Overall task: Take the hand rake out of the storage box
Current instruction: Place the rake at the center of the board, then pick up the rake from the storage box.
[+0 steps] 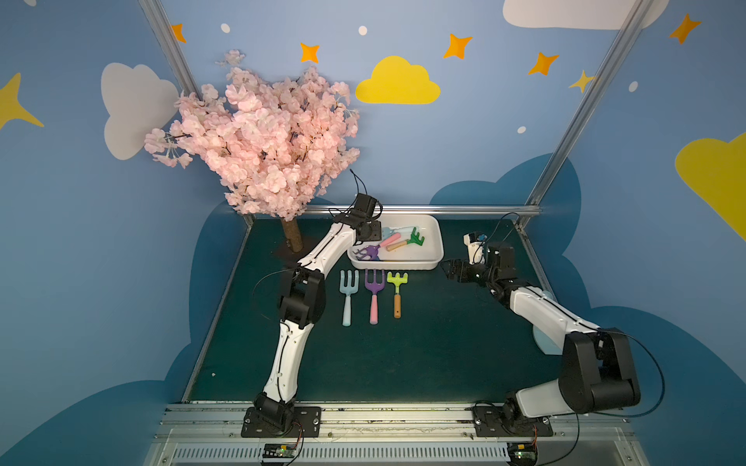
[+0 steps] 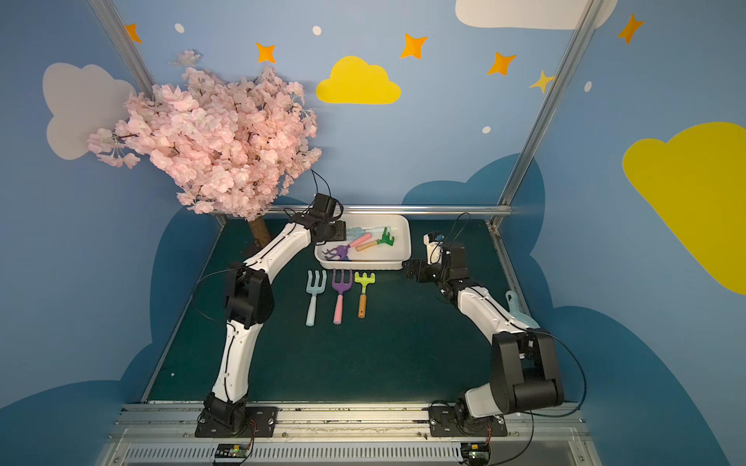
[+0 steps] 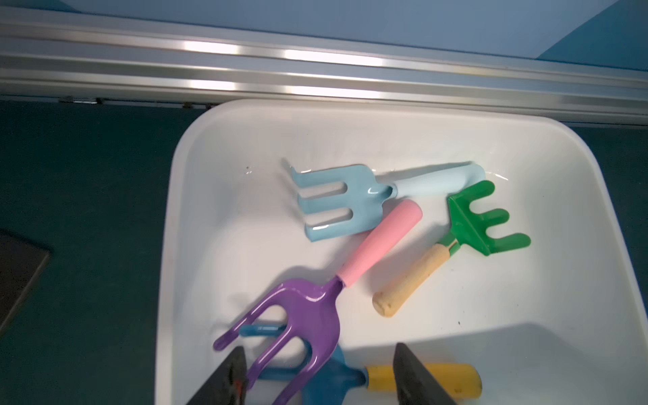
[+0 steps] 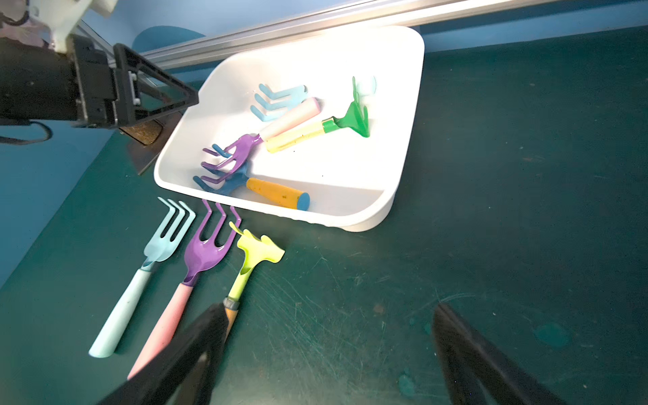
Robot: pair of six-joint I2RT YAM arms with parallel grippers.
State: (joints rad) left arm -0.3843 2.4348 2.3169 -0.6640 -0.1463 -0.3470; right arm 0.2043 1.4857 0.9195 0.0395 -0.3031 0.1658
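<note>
From its base on the near rail the left arm (image 1: 287, 363) rises, folds at the elbow and reaches forward to the left end of the storage box (image 1: 397, 265). The right arm (image 1: 541, 310) leans in from the opposite side, wrist level and turned toward the box. The right gripper (image 4: 329, 310) hovers over bare mat (image 1: 403, 355) just right of the box, jaws spread wide with nothing between them.

Between the arms three tools lie side by side on the dark green mat, tines toward the box: a pale blue rake (image 1: 346, 298), a purple rake (image 1: 374, 296) and a lime rake (image 1: 397, 292). A pale blue scoop (image 2: 518, 312) lies partly hidden behind the right arm.

Just beyond, the box sits against the far rail. The left gripper (image 3: 319, 350) hangs over its left end, jaws apart and gripping nothing, above the tines of a pink-handled rake (image 3: 315, 315), which lies across a dark blue rake (image 3: 336, 382). Farther in lie a sky-blue rake (image 3: 336, 203) and a green rake (image 3: 480, 224); all four are inside the box.

A pink blossom tree (image 1: 262, 145) stands at the far left corner.
</note>
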